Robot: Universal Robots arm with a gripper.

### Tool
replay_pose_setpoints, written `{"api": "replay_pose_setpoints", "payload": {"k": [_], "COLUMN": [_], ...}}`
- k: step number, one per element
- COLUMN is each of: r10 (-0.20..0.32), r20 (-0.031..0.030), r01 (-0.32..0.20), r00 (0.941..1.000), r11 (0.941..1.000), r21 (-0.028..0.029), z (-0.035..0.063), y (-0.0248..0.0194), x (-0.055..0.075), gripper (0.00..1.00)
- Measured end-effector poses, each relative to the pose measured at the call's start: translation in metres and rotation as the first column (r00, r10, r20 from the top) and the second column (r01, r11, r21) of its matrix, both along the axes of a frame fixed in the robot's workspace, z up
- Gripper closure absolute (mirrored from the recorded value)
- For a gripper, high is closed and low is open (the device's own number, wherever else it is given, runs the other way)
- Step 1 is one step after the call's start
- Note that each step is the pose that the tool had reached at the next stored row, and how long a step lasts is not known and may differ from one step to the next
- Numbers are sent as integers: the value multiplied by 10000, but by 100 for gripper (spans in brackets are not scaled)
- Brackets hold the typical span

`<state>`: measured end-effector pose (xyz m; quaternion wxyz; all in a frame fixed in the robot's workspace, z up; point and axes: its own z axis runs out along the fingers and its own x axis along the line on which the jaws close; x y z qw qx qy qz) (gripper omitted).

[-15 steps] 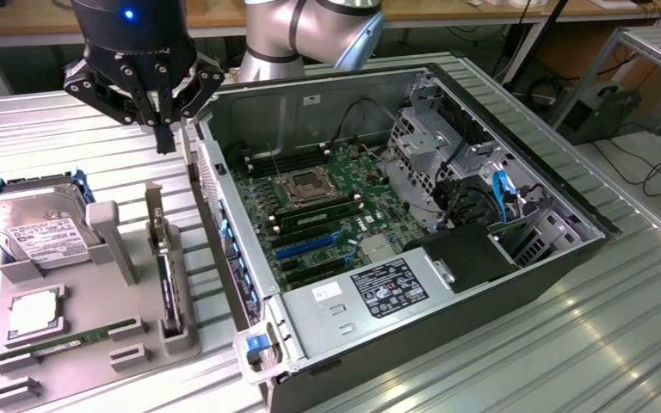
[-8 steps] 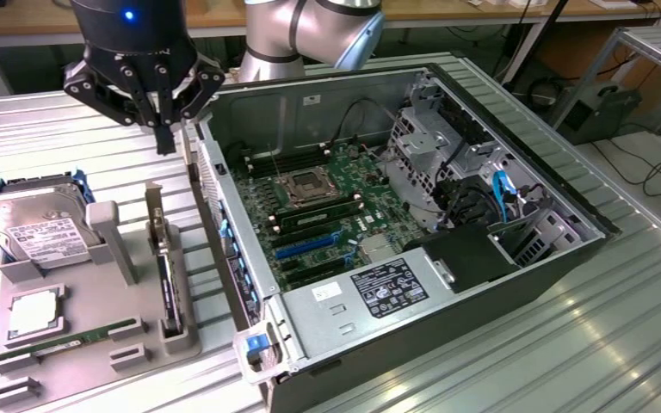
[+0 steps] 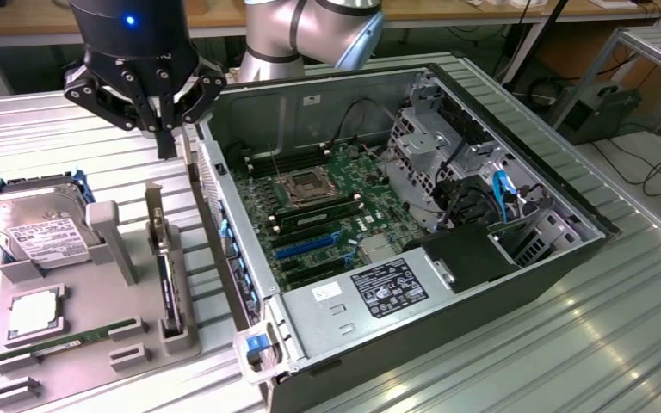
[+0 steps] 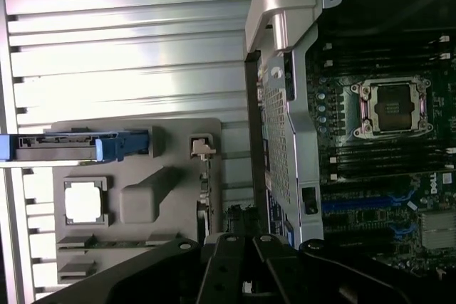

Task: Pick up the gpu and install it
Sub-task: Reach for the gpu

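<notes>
The gpu [image 3: 168, 288], a slim black expansion card with a silver metal end bracket, stands on its long edge in a slot of a grey moulded parts tray [image 3: 101, 297]. The bracket end rises towards the robot. The upright pose appears meant to leave the card's top edge free for a pinch from above. In the wrist view the gpu [image 4: 206, 197] shows edge-on as a thin dark line running down the tray [image 4: 135, 140].

The black gripper [image 3: 168, 148] of the silver Universal Robots arm [image 3: 307, 30] hangs above the far end of the tray, up past the bracket and clear of the card. Its fingers are pressed together and hold nothing. Its fingers also reach into the wrist view [image 4: 242, 247], pointing down over the gap between tray and computer. The pick-up looks not yet begun.

Sharing the tray are a silver labelled hard drive in a blue caddy [image 3: 38, 228], a square silver processor chip [image 3: 34, 314] and a thin green memory stick [image 3: 66, 340]. Each sits in its own recess, seemingly so that every part has a known, repeatable place.

Just beside the tray, on the exterior view's right, a black and grey tower computer case [image 3: 423, 258] lies on its side with its panel off. The green motherboard [image 3: 319, 215] faces upward, which leaves its slots open to a straight descent. All rests on a ribbed aluminium table [image 3: 560, 344].
</notes>
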<state>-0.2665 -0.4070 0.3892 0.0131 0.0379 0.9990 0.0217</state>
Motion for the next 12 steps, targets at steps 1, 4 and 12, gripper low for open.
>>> {"api": "replay_pose_setpoints", "payload": {"k": [1,4,12], "r10": [0,0,0], "r20": [0,0,0], "r01": [0,0,0], "r00": [10000,10000,10000], "r11": [10000,10000,10000], "r21": [0,0,0], "z": [0,0,-1], "y": [-7,-21,-62], "x": [0,-1,-1], "gripper": [89,89,89]}}
